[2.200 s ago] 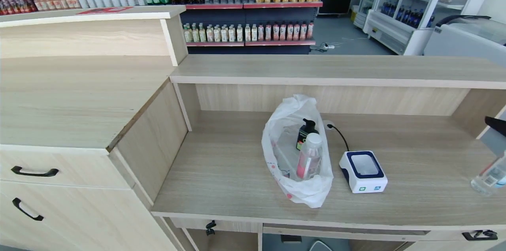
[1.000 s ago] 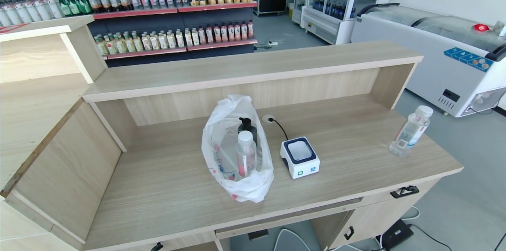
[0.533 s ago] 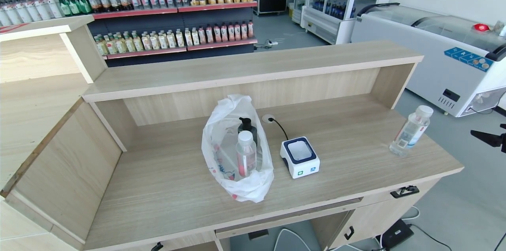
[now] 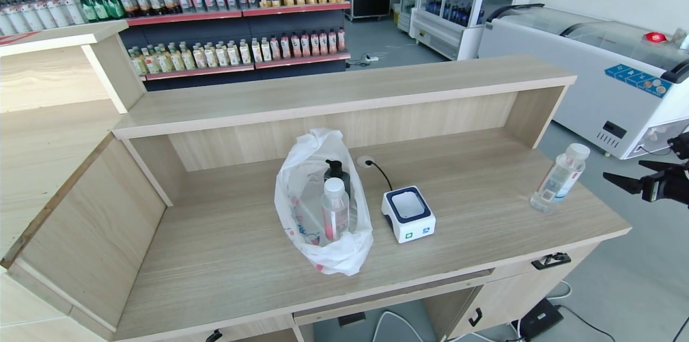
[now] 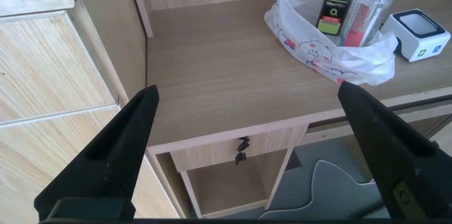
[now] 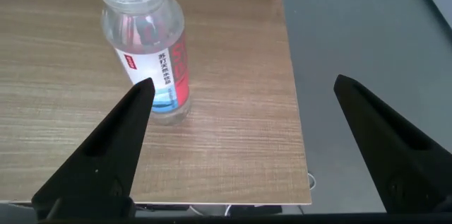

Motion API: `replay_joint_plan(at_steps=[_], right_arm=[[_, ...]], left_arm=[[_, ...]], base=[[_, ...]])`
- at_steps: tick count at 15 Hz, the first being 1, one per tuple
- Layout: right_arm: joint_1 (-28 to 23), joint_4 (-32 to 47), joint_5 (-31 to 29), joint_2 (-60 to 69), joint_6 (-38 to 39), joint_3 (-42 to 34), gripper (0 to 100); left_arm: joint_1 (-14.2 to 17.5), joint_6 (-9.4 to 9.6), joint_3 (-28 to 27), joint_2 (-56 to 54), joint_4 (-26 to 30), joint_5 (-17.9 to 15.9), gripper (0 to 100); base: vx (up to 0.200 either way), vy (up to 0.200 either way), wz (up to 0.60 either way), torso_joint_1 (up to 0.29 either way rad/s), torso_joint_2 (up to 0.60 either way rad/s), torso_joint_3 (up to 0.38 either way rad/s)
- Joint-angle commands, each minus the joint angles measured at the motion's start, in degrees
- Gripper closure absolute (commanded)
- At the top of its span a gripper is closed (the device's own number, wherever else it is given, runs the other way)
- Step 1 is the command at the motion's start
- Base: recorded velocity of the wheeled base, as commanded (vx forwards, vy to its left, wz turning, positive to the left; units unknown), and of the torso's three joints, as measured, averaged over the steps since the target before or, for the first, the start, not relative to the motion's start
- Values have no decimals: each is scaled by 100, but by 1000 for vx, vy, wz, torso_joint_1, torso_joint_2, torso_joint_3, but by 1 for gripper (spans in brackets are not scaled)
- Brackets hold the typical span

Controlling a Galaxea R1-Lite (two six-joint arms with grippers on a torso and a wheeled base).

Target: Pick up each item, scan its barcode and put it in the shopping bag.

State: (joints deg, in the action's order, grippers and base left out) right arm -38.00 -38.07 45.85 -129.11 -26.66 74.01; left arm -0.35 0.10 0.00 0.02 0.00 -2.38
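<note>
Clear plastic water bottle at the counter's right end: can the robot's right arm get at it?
Probably yes: the open right end effector hovers beside the clear plastic water bottle, which stands alone with nothing between them.

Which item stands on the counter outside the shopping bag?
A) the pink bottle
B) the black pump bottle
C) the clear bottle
C: the clear bottle stands alone near the right end of the counter, while the black pump bottle and the pink bottle sit inside the shopping bag.
</note>
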Motion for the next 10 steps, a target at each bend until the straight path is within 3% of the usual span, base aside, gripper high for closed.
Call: replay_joint_plan(at_steps=[1, 10], right_arm=[[196, -122, 3, -176, -15, 8, 0], [636, -710, -6, -642, -234, 87, 0]], left_arm=[[0, -1, 0, 6, 0, 0, 0], [0, -1, 0, 6, 0, 0, 0]], base=[[0, 0, 0, 0, 0, 0], [0, 0, 0, 0, 0, 0]])
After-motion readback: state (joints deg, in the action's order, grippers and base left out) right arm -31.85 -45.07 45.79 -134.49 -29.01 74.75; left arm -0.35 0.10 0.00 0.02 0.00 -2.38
